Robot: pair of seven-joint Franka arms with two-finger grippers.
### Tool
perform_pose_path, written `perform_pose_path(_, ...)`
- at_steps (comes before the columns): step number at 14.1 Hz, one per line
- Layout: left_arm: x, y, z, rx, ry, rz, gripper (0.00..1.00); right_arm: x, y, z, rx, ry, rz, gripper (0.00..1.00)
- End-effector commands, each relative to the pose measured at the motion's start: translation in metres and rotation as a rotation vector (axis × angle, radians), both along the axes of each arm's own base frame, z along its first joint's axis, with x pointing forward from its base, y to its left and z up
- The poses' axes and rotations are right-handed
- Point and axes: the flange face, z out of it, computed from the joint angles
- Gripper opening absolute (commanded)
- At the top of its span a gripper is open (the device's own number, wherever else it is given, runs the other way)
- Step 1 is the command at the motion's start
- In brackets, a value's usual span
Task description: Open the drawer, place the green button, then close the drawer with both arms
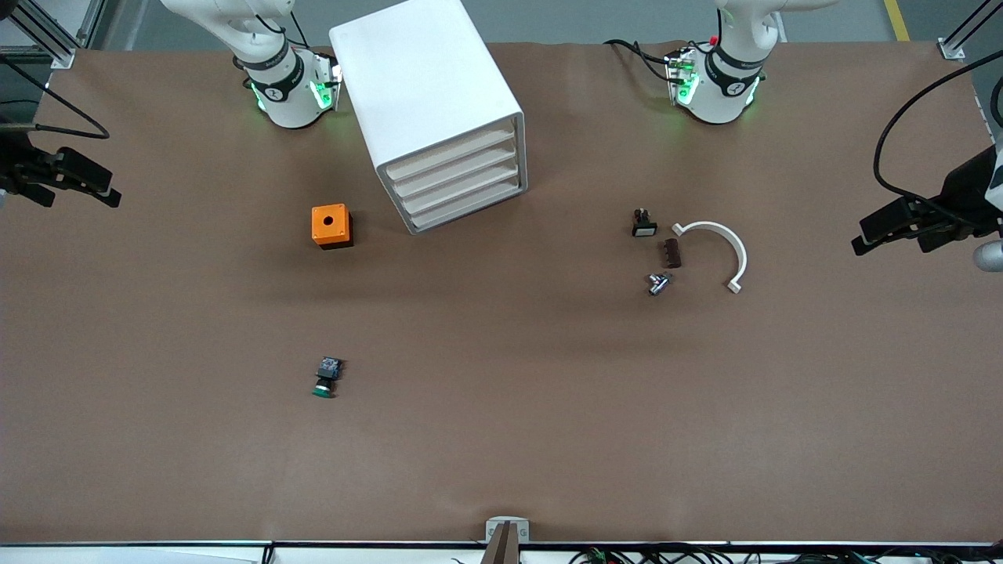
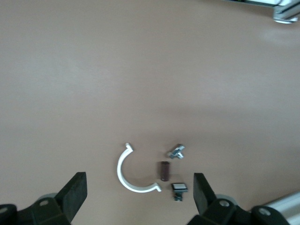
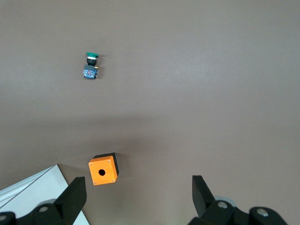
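Fingers point(image 2: 75, 194) of the left gripper point(image 2: 139, 197) stand wide apart with nothing between them, and in the front view that gripper point(image 1: 893, 227) hangs at the right edge of the frame, over the left arm's end of the table point(image 1: 501, 439). Likewise the right gripper point(image 1: 74, 184), at the left edge of the front view over the right arm's end, has its fingers point(image 3: 75, 197) spread wide and empty. The right arm waits while the left arm moves, both well apart from every object. Upper centre in the front view sits the white cabinet point(image 1: 431, 102), its 4 drawers facing lower right; the drawer point(image 1: 470, 210), lowest of the 4, is closed flush. Just beside the cabinet, toward the right arm's end, sits an orange cube point(image 1: 331, 225) with a hole in its top. Well apart from it, in the lower left part of the frame and nearer the camera, the button point(image 1: 326, 377) lies on its side on the bare table, green cap pointing toward the camera. Right of centre lie a small black piece with a white face point(image 1: 643, 224), a dark brown block point(image 1: 671, 253), a small metal part point(image 1: 658, 283) and a white curved clip point(image 1: 721, 251), close together but apart.
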Motion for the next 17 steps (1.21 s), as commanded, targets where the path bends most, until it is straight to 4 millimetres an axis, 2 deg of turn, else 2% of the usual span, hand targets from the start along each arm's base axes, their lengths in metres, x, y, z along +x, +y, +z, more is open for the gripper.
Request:
perform_pose_path(1, -0.001, -0.03, 0.007, -0.154, 0.026, 0.021, 1.0, -0.006, -0.002, 0.002, -0.009, -0.008, 0.01, 1.0)
perform_pose_path(2, 0.002, -0.041, 0.001, -0.215, 0.06, 0.071, 1.0, -0.006, -0.003, 0.002, -0.009, -0.008, 0.009, 1.0)
perform_pose_path(3, 0.006, -0.061, -0.013, -0.245, 0.107, 0.097, 1.0, -0.006, -0.003, 0.002, -0.009, -0.008, 0.009, 1.0)
perform_pose_path(6, 0.012, -0.145, -0.058, -0.238, 0.221, 0.154, 1.0, -0.006, -0.003, 0.003, -0.009, -0.011, 0.009, 1.0)
perform_pose_path(10, 0.01, -0.238, -0.114, -0.212, 0.304, 0.294, 1.0, -0.002, -0.007, 0.012, -0.012, -0.026, 0.001, 1.0)
perform_pose_path(12, 0.01, -0.27, -0.132, -0.215, 0.308, 0.372, 1.0, 0.002, -0.017, 0.01, -0.012, -0.023, -0.017, 1.0)
perform_pose_path(14, 0.009, -0.302, -0.157, -0.212, 0.32, 0.427, 1.0, 0.01, -0.022, -0.002, -0.011, 0.0, -0.025, 1.0)
perform_pose_path(16, 0.01, -0.321, -0.178, -0.214, 0.329, 0.508, 1.0, 0.012, -0.02, -0.007, -0.011, 0.008, -0.022, 1.0)
perform_pose_path(17, 0.011, -0.325, -0.184, -0.216, 0.331, 0.542, 1.0, 0.022, -0.021, -0.023, -0.009, 0.037, -0.022, 1.0)
